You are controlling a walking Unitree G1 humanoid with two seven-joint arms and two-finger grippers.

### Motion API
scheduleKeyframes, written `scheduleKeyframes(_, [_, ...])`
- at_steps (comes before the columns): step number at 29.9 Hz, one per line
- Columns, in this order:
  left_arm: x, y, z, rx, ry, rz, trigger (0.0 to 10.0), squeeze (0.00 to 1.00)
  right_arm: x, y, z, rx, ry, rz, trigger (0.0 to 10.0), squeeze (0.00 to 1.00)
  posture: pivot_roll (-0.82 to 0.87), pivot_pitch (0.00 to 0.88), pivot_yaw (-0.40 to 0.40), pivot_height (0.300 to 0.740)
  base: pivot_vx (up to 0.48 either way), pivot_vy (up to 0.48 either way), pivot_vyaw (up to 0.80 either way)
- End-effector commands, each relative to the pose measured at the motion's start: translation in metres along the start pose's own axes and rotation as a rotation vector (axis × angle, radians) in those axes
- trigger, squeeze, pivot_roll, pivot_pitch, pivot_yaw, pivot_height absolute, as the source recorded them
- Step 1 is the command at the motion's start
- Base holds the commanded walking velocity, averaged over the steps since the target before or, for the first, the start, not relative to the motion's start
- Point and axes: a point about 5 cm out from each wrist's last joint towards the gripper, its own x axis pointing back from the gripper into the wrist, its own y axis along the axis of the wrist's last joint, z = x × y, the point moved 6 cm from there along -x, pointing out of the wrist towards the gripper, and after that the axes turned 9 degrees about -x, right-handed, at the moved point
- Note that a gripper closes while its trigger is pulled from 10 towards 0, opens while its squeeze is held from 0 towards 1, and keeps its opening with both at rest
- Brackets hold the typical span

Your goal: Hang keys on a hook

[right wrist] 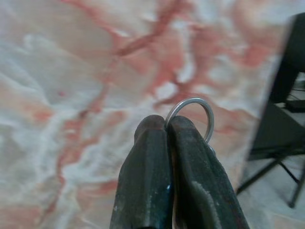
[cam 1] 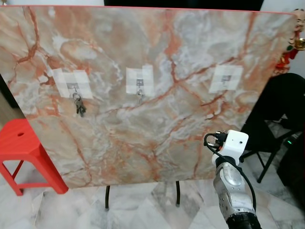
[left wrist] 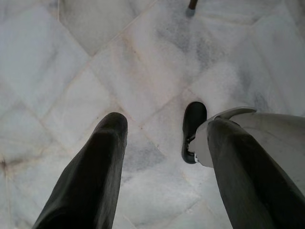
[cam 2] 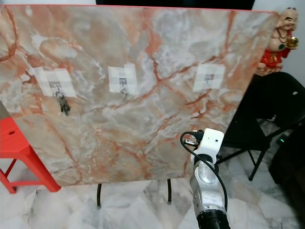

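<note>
The right gripper [right wrist: 167, 125] is pinching a key ring [right wrist: 195, 114], its loop sticking out beyond the closed fingers [right wrist: 147, 167].

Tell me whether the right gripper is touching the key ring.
Touching. In the right wrist view the right gripper has its two black fingers pressed together on the silver key ring, whose loop sticks out past the tips.

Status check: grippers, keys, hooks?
Right gripper shut on key ring, facing board. Left gripper open, idle over floor. Right hook free.
</note>
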Motion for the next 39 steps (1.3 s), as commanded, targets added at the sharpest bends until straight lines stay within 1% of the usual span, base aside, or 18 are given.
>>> scheduleKeyframes(1, [-0.001,0.003,-0.005,-0.002,-0.009,-0.001,10.0,0.00,-0.003,0.006,0.002,0.001,-0.002,-0.018,10.0,0.00,0.10,0.000,-0.071,0.729,0.368,0.000,0.00])
scheduleKeyframes(5, [-0.002,0.007,-0.010,-0.005,-0.014,-0.008,10.0,0.00,-0.003,0.006,0.003,-0.001,-0.003,-0.018,10.0,0.00,0.10,0.000,-0.070,0.729,0.359,0.000,0.00])
scheduleKeyframes(8, [-0.002,0.007,-0.010,-0.003,-0.015,-0.008,10.0,0.00,-0.003,0.005,0.003,-0.002,-0.008,-0.018,10.0,0.00,0.10,0.000,-0.070,0.729,0.217,0.000,0.00])
scheduleKeyframes(12, [-0.002,0.005,-0.009,-0.001,-0.013,-0.005,10.0,0.00,-0.003,0.005,0.001,-0.004,-0.021,-0.020,10.0,0.00,0.10,0.000,-0.067,0.729,0.000,0.000,0.00])
scheduleKeyframes(14, [0.000,0.001,-0.007,-0.001,-0.010,0.003,10.0,0.00,-0.003,0.005,-0.002,0.002,-0.034,-0.021,10.0,0.00,0.10,0.000,-0.067,0.729,0.000,0.000,0.00])
scheduleKeyframes(20, [0.001,-0.004,-0.002,-0.002,-0.006,0.012,10.0,0.00,-0.002,0.007,-0.009,0.007,-0.070,-0.037,10.0,0.00,0.10,0.000,-0.066,0.729,0.000,0.000,0.00])
scheduleKeyframes(21, [0.001,-0.005,0.001,-0.002,-0.003,0.015,10.0,0.00,-0.002,0.010,-0.012,0.007,-0.091,-0.055,10.0,0.00,0.10,0.000,-0.066,0.729,0.000,0.000,0.00])
scheduleKeyframes(25, [0.001,-0.006,0.005,0.000,0.002,0.014,10.0,0.00,-0.003,0.020,-0.015,0.038,-0.106,-0.100,10.0,0.00,0.10,0.000,-0.066,0.729,0.000,0.000,0.00])
scheduleKeyframes(26, [0.001,-0.006,0.006,0.001,0.004,0.014,10.0,0.00,-0.003,0.026,-0.013,0.053,-0.100,-0.122,10.0,0.00,0.10,0.000,-0.066,0.729,0.000,0.000,0.00])
scheduleKeyframes(28, [0.002,-0.006,0.006,0.001,0.004,0.014,10.0,0.00,-0.003,0.030,-0.011,0.060,-0.095,-0.137,10.0,0.00,0.10,0.000,-0.066,0.729,0.000,0.000,0.00])
scheduleKeyframes(29, [0.002,-0.006,0.006,-0.001,0.004,0.015,10.0,0.00,-0.003,0.033,-0.010,0.081,-0.093,-0.155,10.0,0.00,0.10,0.000,-0.066,0.729,0.000,0.000,0.00])
scheduleKeyframes(31, [0.002,-0.006,0.006,-0.001,0.003,0.015,10.0,0.00,-0.003,0.035,-0.010,0.087,-0.093,-0.161,10.0,0.00,0.10,0.000,-0.066,0.729,0.000,0.000,0.00])
scheduleKeyframes(34, [0.002,-0.008,0.000,-0.001,-0.003,0.020,10.0,0.00,-0.003,0.039,-0.009,0.104,-0.089,-0.182,10.0,0.00,0.10,0.000,-0.066,0.729,0.000,0.000,0.00])
scheduleKeyframes(37, [0.002,-0.009,-0.003,-0.003,-0.006,0.023,10.0,0.00,-0.002,0.047,-0.010,0.156,-0.100,-0.216,10.0,0.00,0.10,0.000,-0.067,0.729,0.000,0.000,0.00])
scheduleKeyframes(39, [0.002,-0.009,-0.005,-0.006,-0.009,0.024,10.0,0.00,-0.003,0.062,-0.018,0.192,-0.132,-0.270,10.0,0.00,0.10,0.000,-0.064,0.729,0.000,0.000,0.00])
